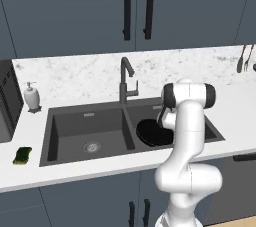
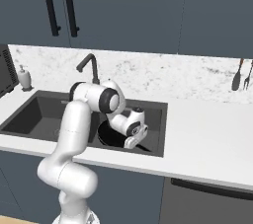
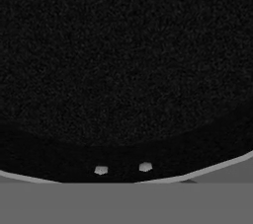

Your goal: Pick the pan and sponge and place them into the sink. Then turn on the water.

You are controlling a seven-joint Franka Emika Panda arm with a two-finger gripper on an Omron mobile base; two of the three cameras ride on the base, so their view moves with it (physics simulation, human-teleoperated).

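Arm folded forward over the counter edge, wrist bent down into the right basin of the sink [image 1: 50, 136]. Pincer [image 3: 123, 168] right at the pan [image 1: 152, 133], tips pressed close together, seemingly pinching the pan's rim; black pan surface spreads beyond the tips in the hand view. Pan lies in the right basin, partly hidden by the forearm. Faucet [image 1: 125, 78] behind and left of the pincer, at the divider. Sponge [image 1: 22, 155] far left of the pincer on the counter [image 2: 207, 134], beside the left basin. Soap dispenser [image 1: 32, 96] back-left, well apart. Utensils [image 2: 242, 75] hang on the wall far right.
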